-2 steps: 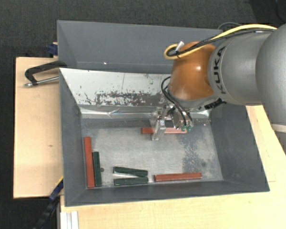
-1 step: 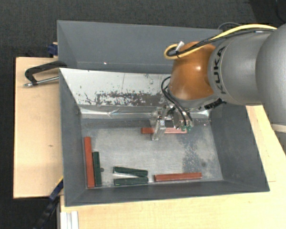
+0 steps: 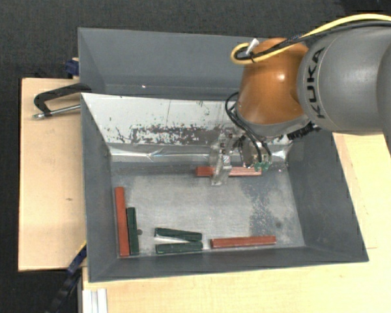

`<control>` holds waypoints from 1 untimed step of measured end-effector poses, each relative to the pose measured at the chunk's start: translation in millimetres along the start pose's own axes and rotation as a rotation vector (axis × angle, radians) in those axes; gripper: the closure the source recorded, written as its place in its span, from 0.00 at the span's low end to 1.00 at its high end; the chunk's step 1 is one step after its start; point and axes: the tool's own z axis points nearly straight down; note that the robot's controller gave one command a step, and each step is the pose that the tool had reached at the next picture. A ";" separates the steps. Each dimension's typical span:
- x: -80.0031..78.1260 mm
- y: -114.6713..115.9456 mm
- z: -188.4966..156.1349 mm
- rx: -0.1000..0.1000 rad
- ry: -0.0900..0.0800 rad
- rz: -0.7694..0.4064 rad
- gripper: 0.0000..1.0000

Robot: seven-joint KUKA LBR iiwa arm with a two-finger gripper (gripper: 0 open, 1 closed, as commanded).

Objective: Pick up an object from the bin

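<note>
Camera view, arm (image 3: 355,77) in from right, wrist (image 3: 270,87) bent down at back wall (image 3: 156,116), fingers (image 3: 218,169) clamped on red-brown stick (image 3: 245,171)

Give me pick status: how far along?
Done: the gripper is down by the back wall of the bin. In hand: it sits at a red stick there; grasp unclear, no lift evident. Left: raise it out. The other sticks lie along the left and front walls.

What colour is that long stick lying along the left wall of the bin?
Reddish-brown. The stick shows best in the camera view, beside a dark green one.
</note>
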 end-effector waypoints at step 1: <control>1.3 13.3 -69.0 0.000 -0.003 0.061 1.00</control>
